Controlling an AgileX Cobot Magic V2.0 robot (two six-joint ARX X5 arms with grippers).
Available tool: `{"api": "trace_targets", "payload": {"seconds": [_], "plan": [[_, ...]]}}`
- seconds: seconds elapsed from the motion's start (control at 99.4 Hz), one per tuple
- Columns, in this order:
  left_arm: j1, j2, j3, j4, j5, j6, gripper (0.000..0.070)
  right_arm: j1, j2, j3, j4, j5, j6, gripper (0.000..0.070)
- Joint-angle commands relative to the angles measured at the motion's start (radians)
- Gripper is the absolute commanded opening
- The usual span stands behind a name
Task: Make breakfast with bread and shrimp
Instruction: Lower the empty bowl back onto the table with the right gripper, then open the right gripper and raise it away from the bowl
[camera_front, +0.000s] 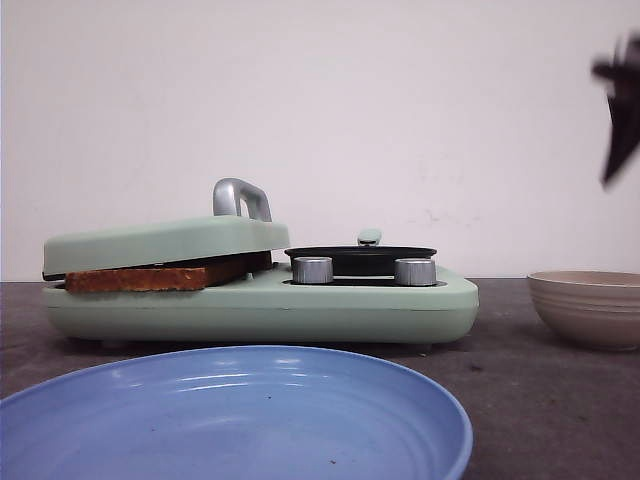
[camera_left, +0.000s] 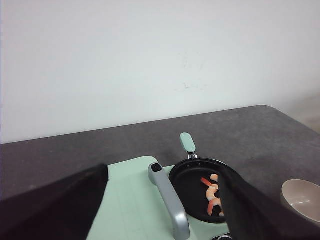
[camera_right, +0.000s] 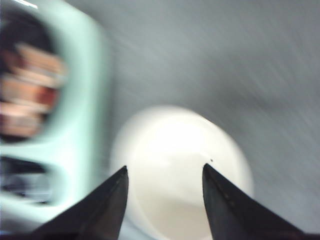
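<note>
The bread lies in a mint-green breakfast maker under its lowered lid; only a brown crust edge shows. Orange shrimp lie in the black pan on the maker's right side, and show blurred in the right wrist view. My left gripper is open and empty above the lid's silver handle, its fingers to either side. My right gripper is open and empty above a beige bowl; it shows as a dark blur high at the right of the front view.
A blue plate sits at the table's front. The beige bowl stands to the right of the maker. Two silver knobs are on the maker's front. The pan's mint handle points to the back wall.
</note>
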Motion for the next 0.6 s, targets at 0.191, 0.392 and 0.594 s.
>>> {"api": "trace_targets", "payload": {"seconds": [0.191,0.392,0.594], "plan": [[-0.005,0.004,0.011,0.01,0.001,-0.02,0.0,0.1,-0.202,0.016,0.144,-0.04,-0.034,0.0],[-0.003,-0.016,-0.006,0.0,-0.018,-0.082,0.0001,0.24,-0.326,-0.026,0.251,-0.036,-0.035,0.0],[-0.003,-0.197,-0.183,0.101,-0.092,-0.139,0.0001,0.418,-0.515,-0.305,0.502,0.056,-0.028,0.0]]}}
